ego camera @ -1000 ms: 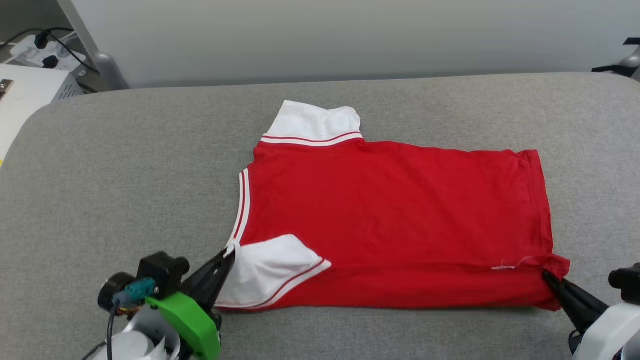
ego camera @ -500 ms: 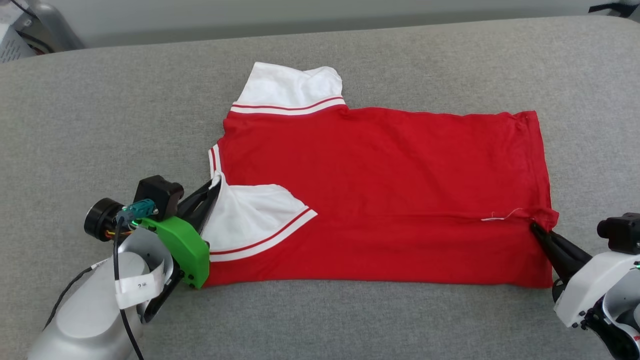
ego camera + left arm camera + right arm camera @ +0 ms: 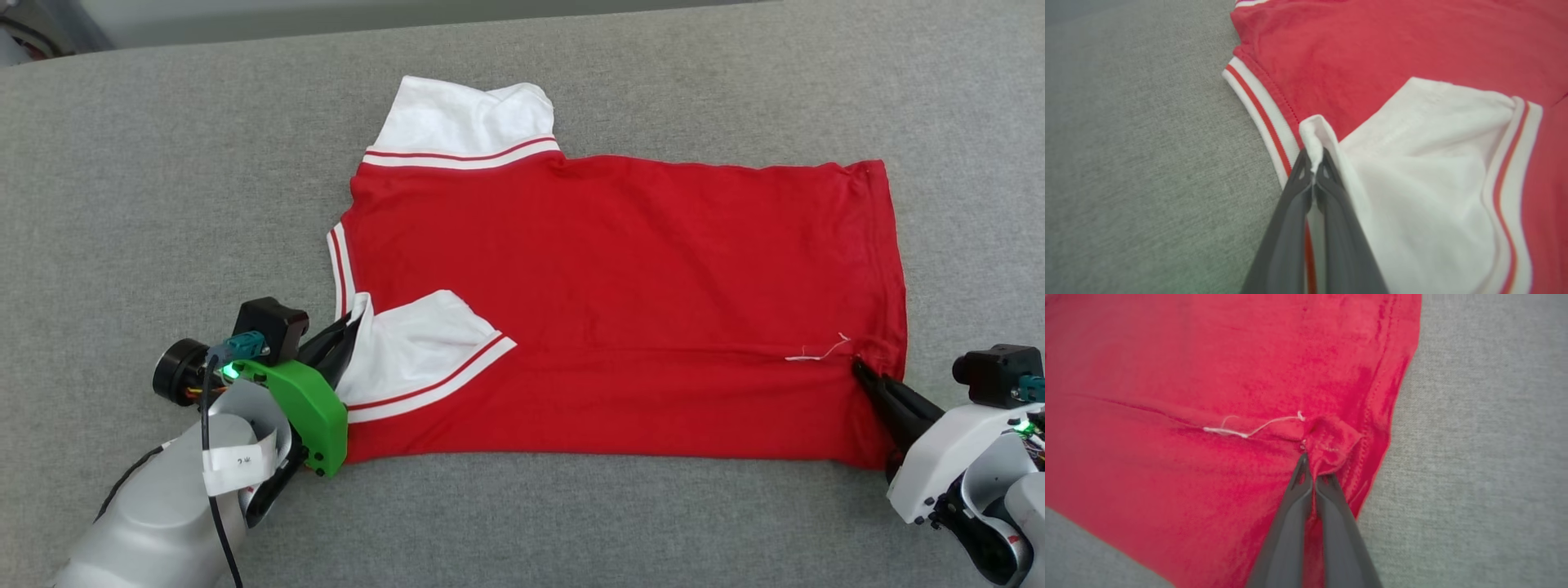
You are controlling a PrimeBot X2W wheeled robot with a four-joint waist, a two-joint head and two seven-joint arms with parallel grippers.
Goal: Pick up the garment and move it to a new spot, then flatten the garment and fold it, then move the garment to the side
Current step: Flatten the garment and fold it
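The left gripper (image 3: 1313, 166) has its fingers (image 3: 1286, 245) pressed together on a bunched corner of the white near sleeve (image 3: 1429, 175), just beside the striped collar trim (image 3: 1265, 118). The right gripper (image 3: 1310, 467) has its fingers (image 3: 1290, 539) shut tight on a puckered corner of the red hem (image 3: 1331, 445), next to a loose white thread (image 3: 1237, 430). Between the two grips the shirt (image 3: 620, 269) lies spread on the grey padded worktop (image 3: 163, 180), plain red side up, collar toward the robot's left and hem toward its right. The near sleeve is turned in onto the body, and a long crease runs from it to the pinched hem. So the pick-up, the move and the flattening look done, and the first lengthwise fold looks about laid. The far sleeve (image 3: 465, 114) sticks out flat beyond the body, so that side seems unfolded. What is probably left is to let go, fold the far side in, fold the shirt across, and shift it aside.
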